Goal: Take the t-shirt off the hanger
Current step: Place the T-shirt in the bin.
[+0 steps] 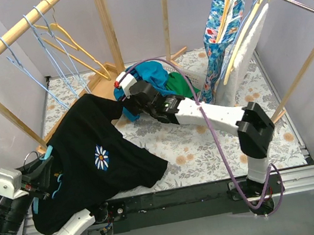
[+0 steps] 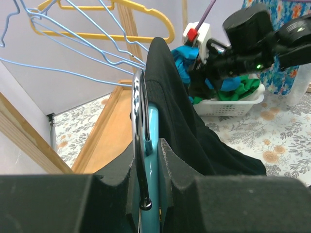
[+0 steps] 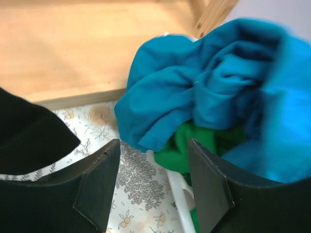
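Observation:
A black t-shirt (image 1: 99,151) with a white daisy print hangs in the air above the floral table, its lower left part draped on a teal hanger (image 2: 153,145). My left gripper (image 2: 150,179) is shut on the hanger's neck beside its metal hook, at the table's near left (image 1: 40,176). In the left wrist view the t-shirt (image 2: 184,126) hangs over the hanger's right side. My right gripper (image 3: 153,170) stands open with nothing between its fingers, just past the t-shirt's far corner (image 3: 29,141). From above, the right gripper (image 1: 126,106) sits by the basket.
A white basket (image 3: 177,194) holds blue cloth (image 3: 194,87) and green cloth (image 3: 189,145) right in front of my right gripper. Blue and yellow wire hangers (image 1: 49,51) hang from the left rail. Garments (image 1: 223,28) hang on the right rail. Wooden posts frame the table.

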Available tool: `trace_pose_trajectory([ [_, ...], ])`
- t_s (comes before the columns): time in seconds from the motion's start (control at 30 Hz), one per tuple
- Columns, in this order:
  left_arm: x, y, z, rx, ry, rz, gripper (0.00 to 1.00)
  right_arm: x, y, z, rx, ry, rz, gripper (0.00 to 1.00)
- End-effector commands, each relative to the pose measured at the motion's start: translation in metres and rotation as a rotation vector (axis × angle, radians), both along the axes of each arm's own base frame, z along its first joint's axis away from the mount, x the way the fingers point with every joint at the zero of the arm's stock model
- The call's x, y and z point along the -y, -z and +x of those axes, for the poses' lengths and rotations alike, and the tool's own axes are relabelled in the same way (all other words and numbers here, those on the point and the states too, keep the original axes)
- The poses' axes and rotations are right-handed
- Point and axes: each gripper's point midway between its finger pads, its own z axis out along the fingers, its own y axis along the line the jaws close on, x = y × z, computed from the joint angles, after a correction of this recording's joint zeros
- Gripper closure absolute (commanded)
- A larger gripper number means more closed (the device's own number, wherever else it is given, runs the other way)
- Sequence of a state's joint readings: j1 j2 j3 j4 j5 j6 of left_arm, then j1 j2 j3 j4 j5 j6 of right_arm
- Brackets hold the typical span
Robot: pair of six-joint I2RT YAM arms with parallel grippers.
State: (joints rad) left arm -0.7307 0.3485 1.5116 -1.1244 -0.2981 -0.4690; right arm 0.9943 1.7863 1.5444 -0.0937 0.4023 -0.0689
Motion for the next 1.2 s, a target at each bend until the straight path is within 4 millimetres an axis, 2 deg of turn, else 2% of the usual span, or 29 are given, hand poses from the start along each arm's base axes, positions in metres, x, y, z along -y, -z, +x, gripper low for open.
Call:
trace_pose_trajectory([
  [0.0, -0.002, 0.003, 0.008, -0.019, -0.037, -0.007, 1.00, -0.027, 0.018, 0.010, -0.013, -0.052, -0.014, 0.35],
  [0.03, -0.002, 0.005, 0.009, -0.027, -0.042, 0.000, 1.00, -0.033, 0.015, 0.013, -0.010, -0.060, -0.007, 0.35],
  [0.07, 0.000, 0.010, 0.012, -0.041, -0.045, 0.008, 1.00, -0.039, 0.029, 0.016, -0.029, -0.065, -0.029, 0.35],
  [0.1, 0.001, 0.012, 0.012, -0.046, -0.046, 0.011, 1.00, -0.043, 0.034, 0.017, -0.036, -0.070, -0.036, 0.35],
  [0.13, 0.001, 0.013, 0.013, -0.047, -0.048, 0.012, 1.00, -0.048, 0.029, 0.021, -0.028, -0.070, -0.025, 0.35],
  [0.17, 0.001, 0.013, 0.013, -0.047, -0.048, 0.008, 1.00, -0.049, 0.044, 0.027, -0.040, -0.052, -0.047, 0.35],
  [0.23, 0.002, 0.014, 0.012, -0.045, -0.041, 0.005, 1.00, -0.050, 0.048, 0.034, -0.039, -0.026, -0.049, 0.35],
  [0.33, 0.001, 0.013, 0.009, -0.037, -0.033, -0.012, 1.00, -0.047, 0.056, 0.048, -0.034, 0.036, -0.053, 0.37],
  [0.57, -0.004, 0.009, 0.001, -0.013, -0.023, -0.041, 1.00, -0.028, 0.055, 0.068, -0.013, 0.142, -0.060, 0.44],
  [0.67, -0.004, 0.008, -0.001, -0.005, -0.015, -0.048, 1.00, -0.021, 0.061, 0.074, -0.025, 0.162, -0.071, 0.55],
  [0.7, -0.003, 0.008, -0.001, -0.007, -0.015, -0.046, 1.00, -0.019, 0.061, 0.076, -0.028, 0.168, -0.072, 0.63],
  [0.9, -0.001, 0.009, 0.000, -0.012, -0.006, -0.039, 1.00, -0.004, 0.069, 0.086, -0.056, 0.208, -0.076, 0.99],
  [1.0, 0.000, 0.010, 0.001, -0.012, -0.005, -0.039, 1.00, 0.001, 0.066, 0.088, -0.061, 0.212, -0.064, 0.99],
  [1.07, -0.001, 0.009, 0.000, -0.010, -0.006, -0.042, 1.00, -0.003, 0.061, 0.084, -0.062, 0.179, -0.042, 0.99],
  [1.17, 0.000, 0.010, 0.001, -0.013, -0.006, -0.044, 1.00, -0.009, 0.056, 0.072, -0.076, 0.097, -0.001, 0.76],
])
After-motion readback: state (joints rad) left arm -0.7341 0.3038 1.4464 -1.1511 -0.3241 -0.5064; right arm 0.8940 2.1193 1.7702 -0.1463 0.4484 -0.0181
